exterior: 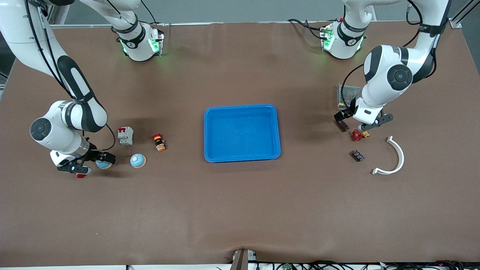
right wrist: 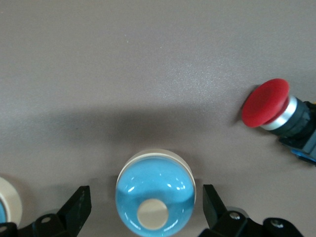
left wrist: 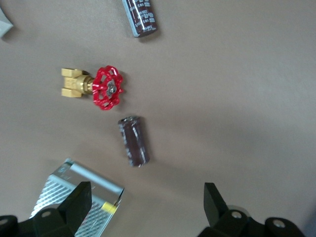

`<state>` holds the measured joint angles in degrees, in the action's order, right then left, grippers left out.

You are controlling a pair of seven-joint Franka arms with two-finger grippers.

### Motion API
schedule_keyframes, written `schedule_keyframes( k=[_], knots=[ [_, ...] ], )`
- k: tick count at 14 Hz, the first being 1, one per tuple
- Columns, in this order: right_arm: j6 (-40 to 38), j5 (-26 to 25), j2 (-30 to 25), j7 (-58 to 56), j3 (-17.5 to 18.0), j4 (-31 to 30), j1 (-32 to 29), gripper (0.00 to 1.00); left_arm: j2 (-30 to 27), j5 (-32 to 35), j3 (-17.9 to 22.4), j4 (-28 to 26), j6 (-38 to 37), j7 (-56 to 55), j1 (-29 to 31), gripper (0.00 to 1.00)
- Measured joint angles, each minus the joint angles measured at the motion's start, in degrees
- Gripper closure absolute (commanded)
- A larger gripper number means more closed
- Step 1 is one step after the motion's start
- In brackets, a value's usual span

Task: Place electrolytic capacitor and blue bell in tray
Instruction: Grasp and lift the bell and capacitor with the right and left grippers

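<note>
Nearest the front camera at the right arm's end of the table, the right gripper hangs low over a blue bell, jaws spread wide with one finger on each side of the dome and neither touching it; a second blue bell sits just beside it toward the tray, and a red push button lies near the gripper; the bell stands upright, its cream knob facing up, so it has no long axis across the table to line up with

The step in hand looks like the approach to a first grasp on both sides, nothing yet lifted; the blue tray sits mid-table, well apart from both grippers and holding nothing

At the left arm's end, a white curved piece and a dark capacitor lie nearest the camera; farther from it, the left gripper hovers with jaws wide over a second electrolytic capacitor, which lies flat on its side just beside a red-handled brass valve; in the left wrist view its long axis runs roughly across the line between the fingers, so I judge the wrist needs no large turn before closing across the narrow body; a metal-mesh box lies farther still

Next, each gripper should descend and close, then carry its part to the tray
</note>
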<state>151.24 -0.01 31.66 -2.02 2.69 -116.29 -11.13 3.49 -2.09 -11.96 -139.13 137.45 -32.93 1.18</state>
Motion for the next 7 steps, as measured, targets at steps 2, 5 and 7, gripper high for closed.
schedule_keyframes(
  k=[2, 5, 7],
  knots=[
    [1.46, 0.0, 1.03, 0.0, -0.03, 0.01, -0.01, 0.0, 3.54, 0.0, 0.04, -0.14, 3.58, -1.77, 0.36, 0.12],
    [2.5, 0.0, 1.85, 0.0, -0.1, 0.16, -0.08, 0.09, 7.19, 0.0, 0.11, -0.13, 6.39, -2.18, 1.95, 0.18],
    [2.47, 0.0, 1.79, -0.01, -0.14, 0.27, -0.12, 0.97, 8.57, 0.0, 0.16, -0.12, 7.27, -2.18, 2.35, 0.21]
  ],
)
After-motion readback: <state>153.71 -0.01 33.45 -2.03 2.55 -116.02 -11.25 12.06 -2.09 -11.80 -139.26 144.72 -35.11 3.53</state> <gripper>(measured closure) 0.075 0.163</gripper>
